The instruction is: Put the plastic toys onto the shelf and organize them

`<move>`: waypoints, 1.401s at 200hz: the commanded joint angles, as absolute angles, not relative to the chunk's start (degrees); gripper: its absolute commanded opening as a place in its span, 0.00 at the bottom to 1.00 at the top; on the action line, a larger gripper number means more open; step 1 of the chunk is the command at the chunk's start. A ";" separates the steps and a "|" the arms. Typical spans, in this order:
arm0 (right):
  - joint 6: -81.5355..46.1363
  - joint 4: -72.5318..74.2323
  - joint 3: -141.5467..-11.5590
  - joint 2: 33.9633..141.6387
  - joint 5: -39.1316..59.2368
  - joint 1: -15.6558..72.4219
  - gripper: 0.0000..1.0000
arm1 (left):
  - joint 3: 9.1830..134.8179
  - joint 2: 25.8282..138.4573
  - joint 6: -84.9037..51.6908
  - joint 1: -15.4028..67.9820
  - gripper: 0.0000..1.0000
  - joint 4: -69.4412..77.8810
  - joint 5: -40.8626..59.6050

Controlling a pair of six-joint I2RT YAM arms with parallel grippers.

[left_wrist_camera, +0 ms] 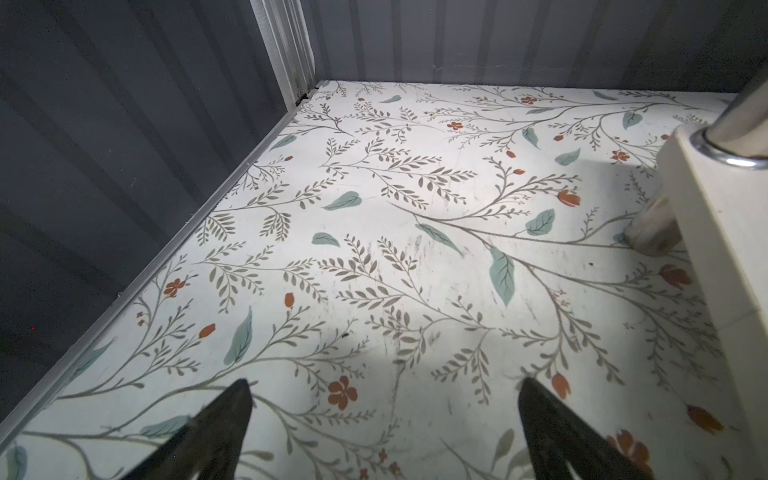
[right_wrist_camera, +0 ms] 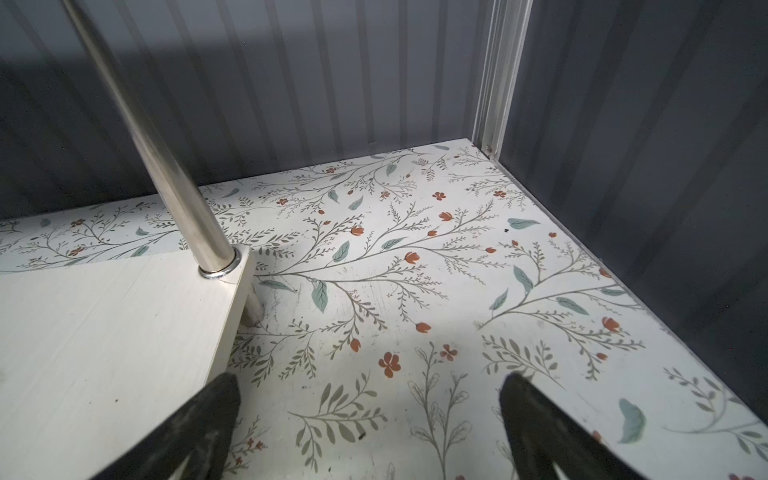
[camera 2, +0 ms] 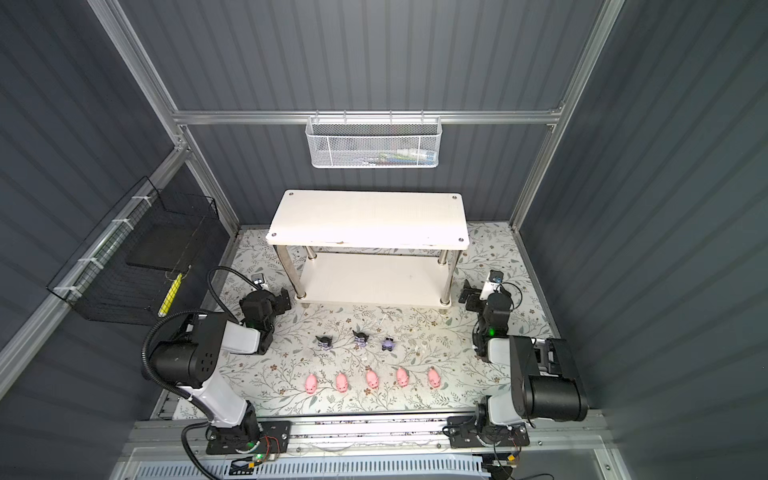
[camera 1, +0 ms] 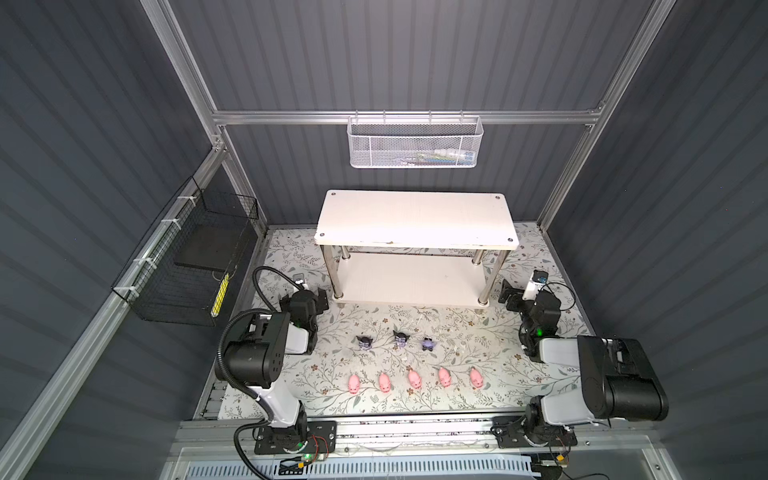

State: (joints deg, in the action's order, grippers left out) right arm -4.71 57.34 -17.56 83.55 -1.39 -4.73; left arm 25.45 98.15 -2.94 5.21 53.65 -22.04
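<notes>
**Cell seen from four lenses.** Both top views look steeply down from high above the front of the cell, side by side and facing the same way. They share nearly the whole scene: the shelf (camera 1: 415, 216), the floral table (camera 1: 498, 361), the left arm (camera 1: 257, 353) and the right arm (camera 1: 615, 374). The left wrist camera rides close behind the left gripper (left_wrist_camera: 385, 381), low over the table, facing the rear wall (left_wrist_camera: 498, 37). A corner of the shelf's lower board (left_wrist_camera: 723, 249) lies just ahead, off to one side. The right wrist camera sits likewise behind the right gripper (right_wrist_camera: 370, 376), a shelf leg (right_wrist_camera: 166, 166) ahead.
</notes>
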 commanded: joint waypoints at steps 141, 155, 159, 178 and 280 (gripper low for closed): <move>-4.96 57.66 -17.58 83.41 -0.81 -4.83 0.99 | 25.97 98.28 -1.67 5.45 1.00 54.23 -21.65; -4.99 57.66 -17.58 83.40 -0.87 -4.83 0.99 | 25.94 98.34 -1.67 5.45 1.00 54.23 -21.63; -5.00 57.66 -17.58 83.41 -0.86 -4.83 0.99 | 25.93 98.35 -1.67 5.45 1.00 54.25 -21.63; -4.93 57.66 -17.58 83.41 -0.79 -4.83 0.99 | 25.93 98.34 -1.67 5.45 1.00 54.23 -21.68; -4.98 57.38 -17.75 83.43 -1.23 -4.66 0.99 | 25.95 98.23 -1.59 5.45 1.00 54.05 -21.54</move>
